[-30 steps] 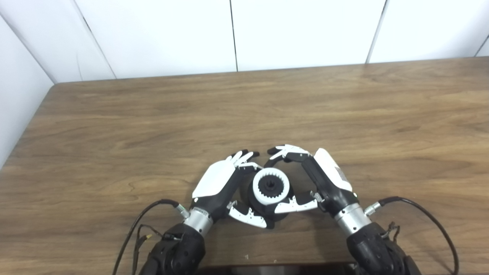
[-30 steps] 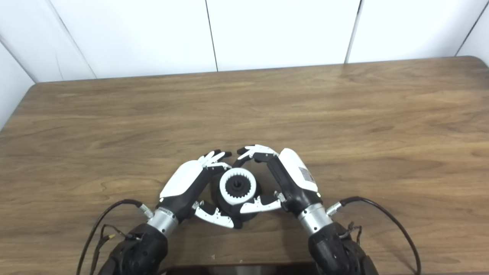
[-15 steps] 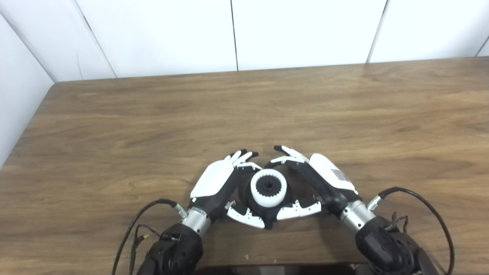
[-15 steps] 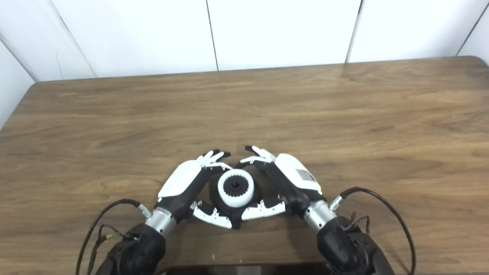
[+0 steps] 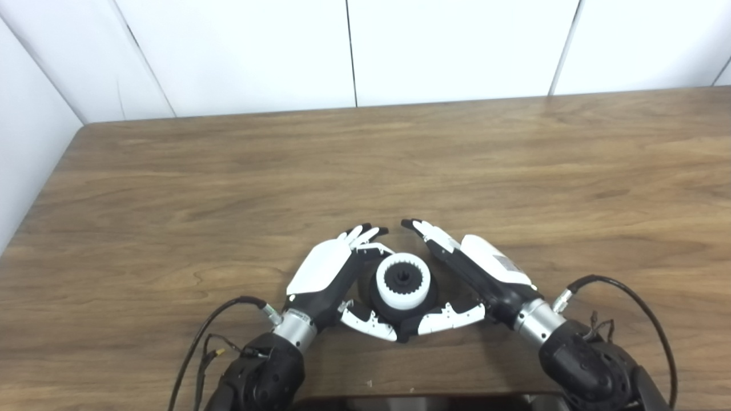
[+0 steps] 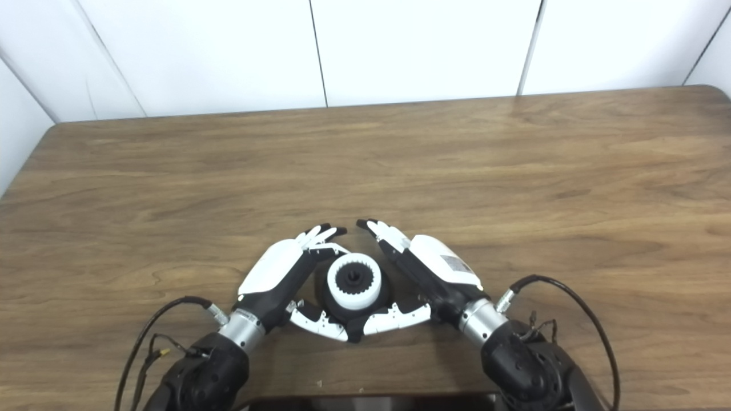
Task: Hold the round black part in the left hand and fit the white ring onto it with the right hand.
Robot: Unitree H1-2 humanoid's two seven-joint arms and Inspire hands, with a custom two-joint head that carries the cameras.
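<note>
The round black part (image 5: 400,317) is held in my left hand above the table near the front edge, with the toothed white ring (image 5: 403,281) seated on top of it. My left hand (image 5: 325,274) cups the part from the left, fingers curled round its far side and thumb against its near side. My right hand (image 5: 485,271) lies just right of the part, open. Its fingers (image 5: 425,231) stretch straight past the far side, and its thumb (image 5: 451,317) reaches along the near side, off the ring.
The wooden table (image 5: 400,165) stretches away to white wall panels at the back. Its left edge meets the wall at the far left. Black cables (image 5: 645,319) trail from both wrists. A dark object (image 5: 411,402) lies along the bottom edge.
My right hand has uncurled its fingers from over the ring and slid back to the right and down. The ring stays on the black part. The left hand has not moved.
</note>
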